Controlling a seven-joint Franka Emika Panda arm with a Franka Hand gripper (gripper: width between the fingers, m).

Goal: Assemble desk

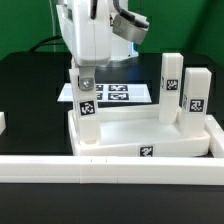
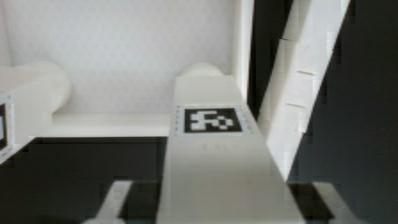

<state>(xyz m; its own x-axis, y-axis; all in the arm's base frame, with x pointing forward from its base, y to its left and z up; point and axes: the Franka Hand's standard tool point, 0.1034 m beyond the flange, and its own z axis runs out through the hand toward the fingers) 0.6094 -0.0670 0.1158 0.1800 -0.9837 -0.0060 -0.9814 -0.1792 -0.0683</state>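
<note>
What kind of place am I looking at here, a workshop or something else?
Most likely a robotics test bench, not a workshop. A robot arm works over a black table, the white desk top and its legs carry printed black-and-white tags, and a flat marker board lies behind.

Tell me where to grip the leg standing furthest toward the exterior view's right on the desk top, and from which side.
Grip the rightmost leg near its upper end, coming down from above. It stands upright on the desk top, and another leg stands close beside it, so the free top looks the easiest entry, probably with fingers on the faces turned away from that neighbour.
</note>
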